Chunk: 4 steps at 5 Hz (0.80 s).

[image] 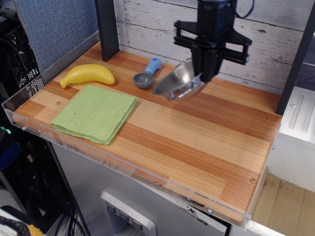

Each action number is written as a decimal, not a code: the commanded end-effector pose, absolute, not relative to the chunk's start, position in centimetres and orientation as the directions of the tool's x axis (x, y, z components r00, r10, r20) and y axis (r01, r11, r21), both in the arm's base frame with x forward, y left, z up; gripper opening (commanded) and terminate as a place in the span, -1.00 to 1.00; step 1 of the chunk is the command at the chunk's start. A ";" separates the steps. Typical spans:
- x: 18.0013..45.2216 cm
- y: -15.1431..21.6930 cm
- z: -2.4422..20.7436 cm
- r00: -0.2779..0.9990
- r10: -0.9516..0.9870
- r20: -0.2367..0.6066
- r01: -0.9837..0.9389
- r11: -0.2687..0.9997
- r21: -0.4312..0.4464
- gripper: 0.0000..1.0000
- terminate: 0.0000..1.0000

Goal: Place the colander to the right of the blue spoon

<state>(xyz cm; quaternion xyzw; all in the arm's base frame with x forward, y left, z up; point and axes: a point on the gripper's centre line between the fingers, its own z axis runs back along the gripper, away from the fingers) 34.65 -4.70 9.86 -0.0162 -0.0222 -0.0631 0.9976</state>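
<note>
The colander [178, 82] is a shiny steel bowl, tilted, its low rim near the wooden table top. My gripper [203, 74] is shut on its far right rim and holds it from above. The blue spoon [146, 73] lies on the table just left of the colander, its light-blue handle pointing toward the back wall and its grey bowl toward the front. A small gap separates the spoon's bowl from the colander's left edge.
A yellow banana [88, 74] lies at the back left. A folded green cloth [94, 113] lies in front of it. A dark post [107, 29] stands at the back left, a clear rim [123, 169] lines the table's front, and a plank wall [162, 24] is behind.
</note>
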 end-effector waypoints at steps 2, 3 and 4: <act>36.0 -8.6 5.9 0.975 -0.224 -0.008 0.224 0.975 -0.004 -1.00 -1.00; 36.5 -9.3 5.2 0.966 -0.257 -0.016 0.256 0.966 -0.016 -1.00 -1.00; 37.0 -9.8 5.1 0.957 -0.289 0.002 0.289 0.957 -0.011 -1.00 -1.00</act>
